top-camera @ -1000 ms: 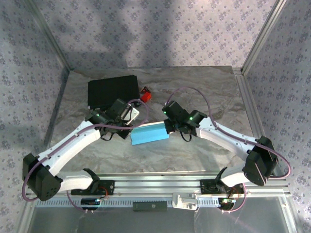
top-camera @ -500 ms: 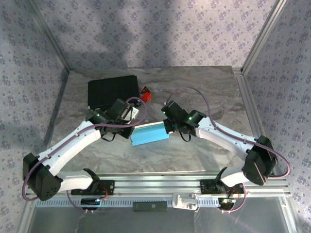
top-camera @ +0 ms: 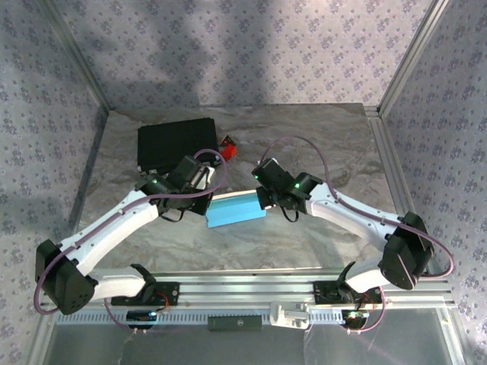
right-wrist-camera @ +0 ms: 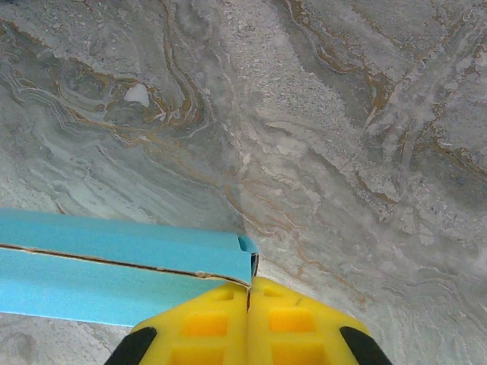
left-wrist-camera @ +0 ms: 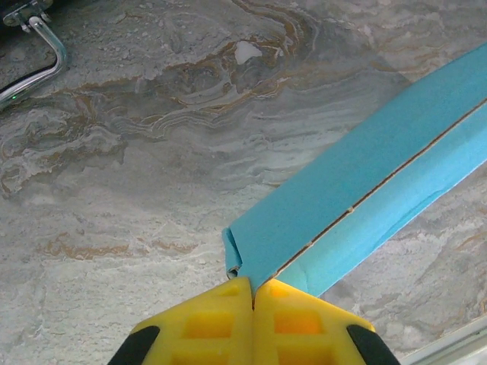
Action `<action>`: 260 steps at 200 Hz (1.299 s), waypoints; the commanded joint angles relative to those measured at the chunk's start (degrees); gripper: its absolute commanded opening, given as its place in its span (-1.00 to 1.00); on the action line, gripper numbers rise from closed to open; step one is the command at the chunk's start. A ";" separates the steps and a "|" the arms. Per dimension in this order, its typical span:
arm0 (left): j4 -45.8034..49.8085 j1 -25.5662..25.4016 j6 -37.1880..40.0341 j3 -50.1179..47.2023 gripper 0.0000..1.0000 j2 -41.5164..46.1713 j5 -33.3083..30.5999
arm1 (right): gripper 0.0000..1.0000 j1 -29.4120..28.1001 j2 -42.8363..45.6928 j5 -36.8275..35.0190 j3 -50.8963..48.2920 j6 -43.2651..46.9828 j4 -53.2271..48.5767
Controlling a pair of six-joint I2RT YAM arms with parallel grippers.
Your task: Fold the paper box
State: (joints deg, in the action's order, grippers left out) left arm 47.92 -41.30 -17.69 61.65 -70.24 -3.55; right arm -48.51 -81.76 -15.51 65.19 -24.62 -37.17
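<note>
Robot lab test cell: marble-print table (top-camera: 327, 144), patterned cloth walls (top-camera: 251, 46), aluminium frame (top-camera: 405, 57), rail-mounted arms (top-camera: 114, 224).

Light-blue paper box (top-camera: 236, 211) between left gripper (top-camera: 205, 201) and right gripper (top-camera: 263, 201), black box (top-camera: 175, 143) behind

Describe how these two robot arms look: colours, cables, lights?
Both the left arm and the right arm have smooth white link shells between chunky black joint housings. A thin purple cable runs along each one, and a small green light glows near each wrist. The jaws are bright yellow blocks with square recesses and black parts at their base.
</note>
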 commanded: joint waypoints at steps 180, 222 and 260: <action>-19.70 -3.69 -12.28 -12.16 -1.00 8.00 -5.49 | -1.00 -2.03 -0.88 -0.76 0.56 -1.61 -1.64; -22.30 -4.74 -10.86 -15.36 -1.00 10.64 -7.20 | -1.00 -2.25 -0.64 -1.10 0.44 -1.57 -1.52; -24.98 -5.63 -9.75 -18.63 -1.00 11.96 -8.15 | -1.00 -2.78 -0.16 -1.87 -0.45 -1.31 -0.56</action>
State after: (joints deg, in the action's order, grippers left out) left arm 27.42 -45.82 -28.34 44.64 -59.24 -12.53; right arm -49.93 -81.78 -18.06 65.19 -25.32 -37.80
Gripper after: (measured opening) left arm 0.044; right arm 0.050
